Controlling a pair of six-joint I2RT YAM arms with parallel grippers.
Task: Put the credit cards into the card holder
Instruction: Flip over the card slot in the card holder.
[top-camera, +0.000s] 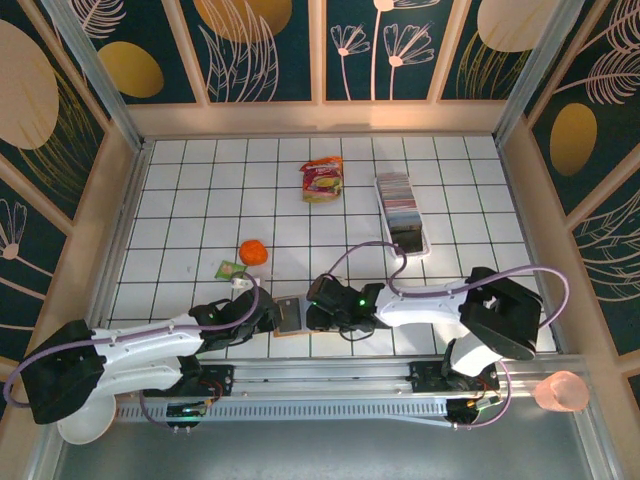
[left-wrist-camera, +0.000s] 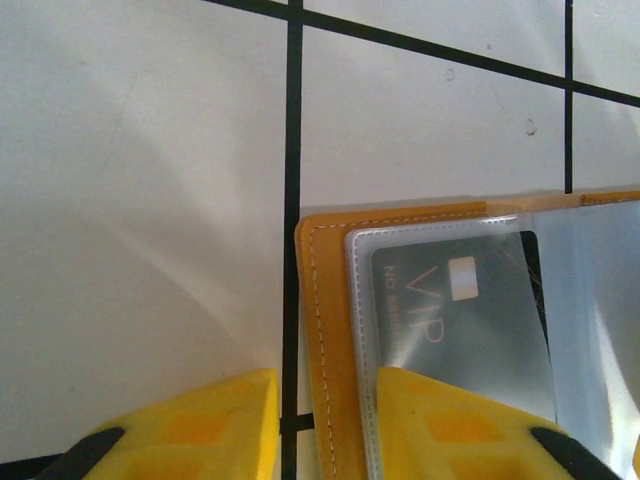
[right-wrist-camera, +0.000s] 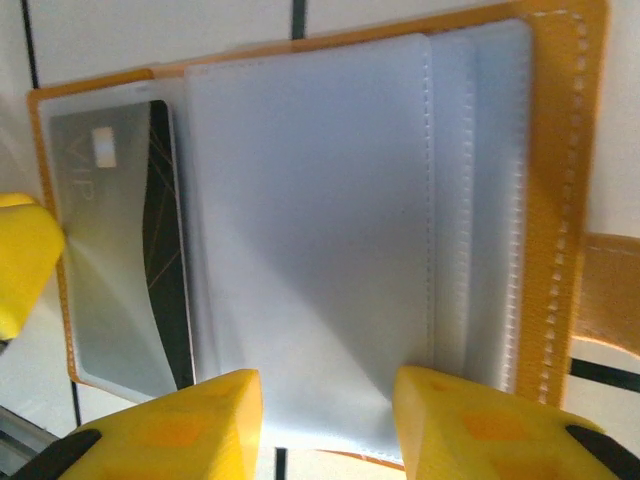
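Your card holder (top-camera: 288, 316) lies open and flat on the white tiled surface (top-camera: 200, 190): orange stitched leather around clear glossy sleeves (right-wrist-camera: 310, 230), with a grey VIP card (left-wrist-camera: 460, 320) tucked in one. The left jaws narrowly straddle its stitched edge, and the right jaws gape wider over a sleeve.

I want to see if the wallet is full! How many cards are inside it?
1: a grey plastic VIP card in the end clear sleeve of the open orange-brown leather-like wallet. More could hide behind the frosted sleeves.
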